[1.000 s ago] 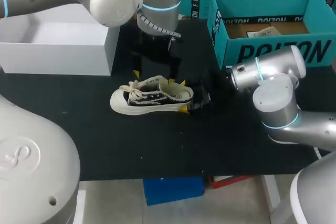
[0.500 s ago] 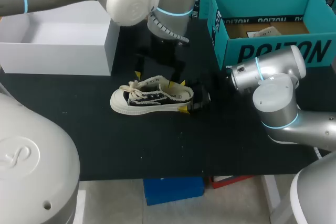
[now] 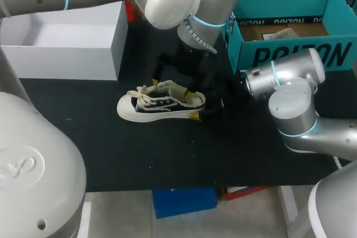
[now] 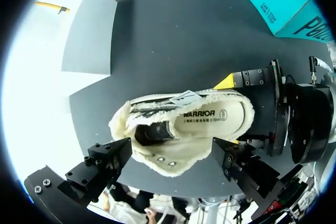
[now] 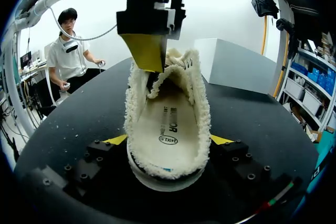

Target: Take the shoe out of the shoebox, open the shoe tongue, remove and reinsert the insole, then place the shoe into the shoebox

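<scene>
**Left arm comes down over the shoe**

In the last second my left arm came down a little over the middle of the table. My left gripper (image 4: 172, 149) now hangs over the mouth of the shoe (image 3: 160, 104), its fingers spread and touching nothing. The shoe did not move. It lies near the middle of the table, toe toward the left edge, and my right gripper (image 5: 168, 140) clenches its heel from both sides.

I judge that the tongue and insole step is about to begin, because the insole (image 5: 167, 121) is still inside.

I count one shoe, one insole, one open teal shoebox (image 3: 290, 54) at the far right corner and one white box (image 3: 61, 62) at the far left.
</scene>
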You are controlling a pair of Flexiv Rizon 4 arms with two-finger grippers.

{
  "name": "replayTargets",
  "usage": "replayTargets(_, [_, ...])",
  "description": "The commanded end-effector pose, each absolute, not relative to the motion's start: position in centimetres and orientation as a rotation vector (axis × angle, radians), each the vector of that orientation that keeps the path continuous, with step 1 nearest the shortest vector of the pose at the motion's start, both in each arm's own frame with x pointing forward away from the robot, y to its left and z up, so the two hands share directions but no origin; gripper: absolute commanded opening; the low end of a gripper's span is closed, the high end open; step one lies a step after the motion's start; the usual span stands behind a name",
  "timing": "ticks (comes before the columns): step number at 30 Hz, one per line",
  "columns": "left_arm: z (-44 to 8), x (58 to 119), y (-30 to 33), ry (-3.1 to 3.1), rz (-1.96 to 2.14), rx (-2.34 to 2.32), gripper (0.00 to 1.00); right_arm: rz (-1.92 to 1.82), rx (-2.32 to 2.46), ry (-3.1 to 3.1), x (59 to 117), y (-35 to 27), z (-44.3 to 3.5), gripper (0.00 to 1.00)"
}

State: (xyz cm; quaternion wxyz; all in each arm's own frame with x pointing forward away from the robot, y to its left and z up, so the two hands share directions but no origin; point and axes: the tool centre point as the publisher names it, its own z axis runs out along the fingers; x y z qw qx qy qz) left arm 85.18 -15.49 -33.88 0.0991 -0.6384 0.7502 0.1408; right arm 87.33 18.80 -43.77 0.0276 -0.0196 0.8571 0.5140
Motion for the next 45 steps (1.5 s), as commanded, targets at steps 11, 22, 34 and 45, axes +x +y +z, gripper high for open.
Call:
replayTargets(11, [-36.4, 85.2, -15.0, 2.109, 0.457, -1.907, 1.0, 1.584, -0.058, 2.649, 87.5, 19.0, -44.0, 0.0])
replayTargets(22, [-37.2, 85.5, -14.3, 2.05, 0.471, -1.929, 1.0, 1.584, -0.058, 2.649, 87.5, 19.0, -44.0, 0.0])
replayTargets(34, [-38.2, 85.6, -13.5, 2.026, 0.518, -1.938, 0.0, 1.584, -0.058, 2.649, 87.5, 19.0, -44.0, 0.0])
replayTargets(45, [-37.8, 85.6, -13.6, 2.041, 0.499, -1.933, 0.0, 1.584, -0.058, 2.649, 87.5, 19.0, -44.0, 0.0])
